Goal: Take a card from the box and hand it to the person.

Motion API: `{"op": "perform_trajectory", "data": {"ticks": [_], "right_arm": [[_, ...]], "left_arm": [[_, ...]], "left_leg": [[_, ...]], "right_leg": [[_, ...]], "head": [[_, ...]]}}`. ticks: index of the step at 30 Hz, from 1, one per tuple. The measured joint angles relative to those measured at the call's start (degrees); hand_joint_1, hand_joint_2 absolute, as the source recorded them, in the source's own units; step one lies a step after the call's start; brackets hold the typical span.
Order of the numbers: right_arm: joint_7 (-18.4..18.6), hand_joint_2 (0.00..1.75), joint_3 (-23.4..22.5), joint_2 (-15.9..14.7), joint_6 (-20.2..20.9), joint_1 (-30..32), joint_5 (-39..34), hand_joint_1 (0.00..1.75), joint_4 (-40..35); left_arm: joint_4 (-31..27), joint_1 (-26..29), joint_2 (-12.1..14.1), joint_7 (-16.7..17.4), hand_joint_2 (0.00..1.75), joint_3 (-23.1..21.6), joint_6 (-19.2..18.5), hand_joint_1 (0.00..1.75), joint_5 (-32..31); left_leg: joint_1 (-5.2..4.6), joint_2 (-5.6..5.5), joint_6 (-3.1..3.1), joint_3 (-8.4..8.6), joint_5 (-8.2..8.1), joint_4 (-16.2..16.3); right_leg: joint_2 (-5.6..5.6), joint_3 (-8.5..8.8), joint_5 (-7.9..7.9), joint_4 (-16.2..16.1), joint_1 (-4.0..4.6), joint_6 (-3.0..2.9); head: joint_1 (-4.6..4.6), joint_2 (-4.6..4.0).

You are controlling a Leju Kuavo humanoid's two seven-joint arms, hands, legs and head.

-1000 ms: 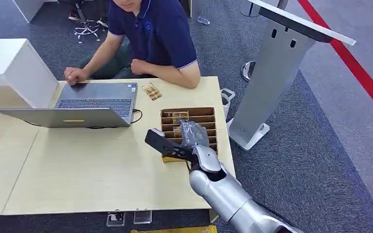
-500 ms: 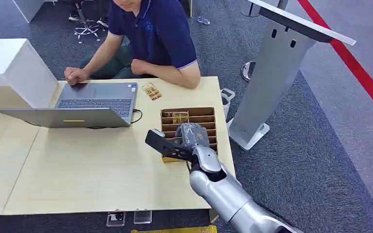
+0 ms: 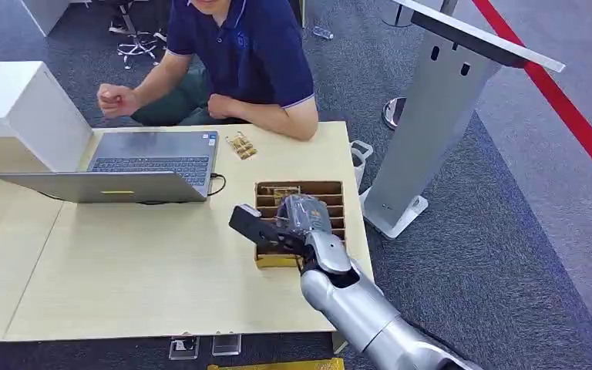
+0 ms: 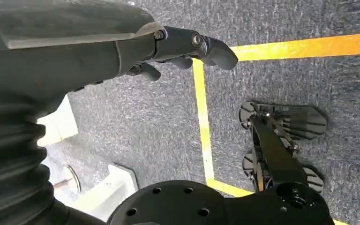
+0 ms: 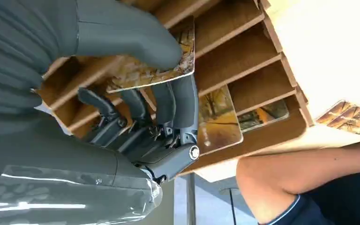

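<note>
The wooden slotted box (image 3: 336, 187) lies near the table's right edge, in front of the seated person (image 3: 250, 54). My right hand (image 3: 302, 216) is down in the box's middle slots. In the right wrist view that right hand (image 5: 122, 108) pinches a yellow-brown card (image 5: 168, 70) between thumb and fingers, just above the box (image 5: 243, 51). More cards (image 5: 218, 117) stand in the slots beyond it, and one card (image 3: 277, 191) shows in the far slot. My left hand (image 4: 122, 42) hangs over the carpet, fingers loosely apart, holding nothing.
A laptop (image 3: 139, 166) sits open on the left of the table (image 3: 123, 270), beside a white box (image 3: 15, 108). Loose cards (image 3: 240, 145) lie near the person's forearm. A grey stand (image 3: 432, 116) rises off the table's right edge.
The box has slid a little toward me under my right hand. The person's hand has lifted off the laptop into a raised fist.
</note>
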Motion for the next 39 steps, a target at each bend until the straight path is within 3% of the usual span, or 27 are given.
{"op": "perform_trajectory", "data": {"ticks": [14,24,34,39], "right_arm": [[-4.5,1.75,0.2,0.1,-1.9,-0.7,0.5,1.71,-2.2],[-9.6,1.75,0.5,2.2,-2.8,-10.0,1.2,1.71,-3.9],[-15.4,1.75,1.0,6.2,-10.3,-20.3,3.1,1.71,5.7],[-16.5,1.75,1.1,7.4,-10.9,-22.2,1.1,1.71,10.5]], "left_arm": [[0.0,-0.1,0.0,-0.5,1.75,-0.2,0.2,0.00,0.3],[0.0,-1.1,-0.2,0.1,1.75,-0.7,0.0,0.00,-0.7],[0.0,-2.0,-0.6,1.5,1.75,-1.5,0.0,0.00,-1.9],[0.0,-2.1,-0.7,1.6,1.75,-1.7,-0.1,0.00,-2.3]], "left_leg": [[0.00,0.00,0.00,-0.02,0.00,0.0],[0.00,0.00,-0.02,-0.03,0.02,0.0],[0.00,0.00,-0.01,-0.05,0.02,0.0],[0.00,-0.01,-0.01,-0.05,0.02,0.0]], "right_leg": [[0.00,0.00,0.00,0.0,0.00,0.00],[0.02,-0.01,0.02,0.0,0.00,-0.01],[0.02,-0.02,0.01,0.0,0.00,-0.01],[0.01,-0.02,0.01,0.0,0.00,-0.01]], "head": [[-0.02,0.00],[-0.09,0.00],[-0.02,0.00],[-0.04,0.00]]}}
